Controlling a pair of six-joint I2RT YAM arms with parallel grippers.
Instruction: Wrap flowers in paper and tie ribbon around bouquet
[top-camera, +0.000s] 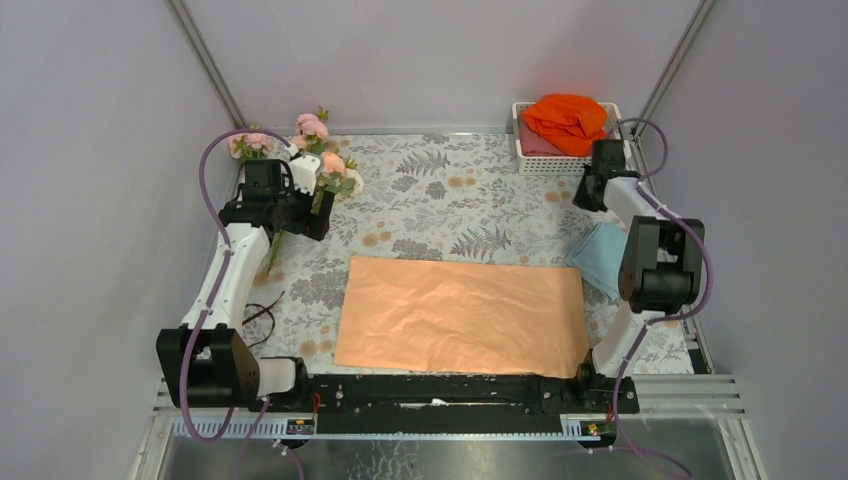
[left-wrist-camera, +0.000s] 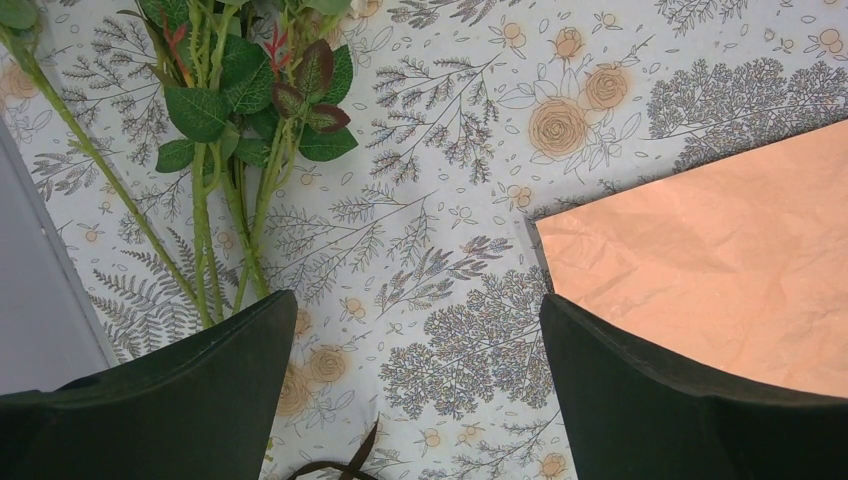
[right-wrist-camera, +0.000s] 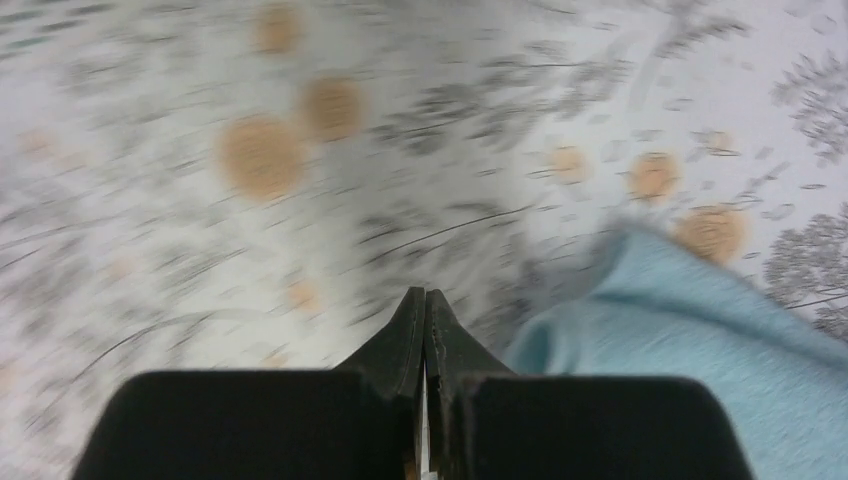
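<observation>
Flowers (top-camera: 333, 162): loose bunch at the far-left of the table (top-camera: 450, 190). Probably light, with springy stems and crushable blooms; best taken mid-stem. Left gripper (left-wrist-camera: 415, 310) is above the stem ends, spread wide, empty.
Paper (top-camera: 460, 315): flat, near centre.
Right gripper (right-wrist-camera: 425, 300): pressed together, empty; its view is blurred.
Ribbon (left-wrist-camera: 345, 465): mostly cut off.

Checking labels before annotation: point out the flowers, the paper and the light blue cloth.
the flowers (left-wrist-camera: 197, 110), left wrist view, on a green leaf among the stems.
the paper (top-camera: 460, 315), top external view, middle of the peach sheet.
the light blue cloth (right-wrist-camera: 700, 340), right wrist view, middle of its visible part.
</observation>
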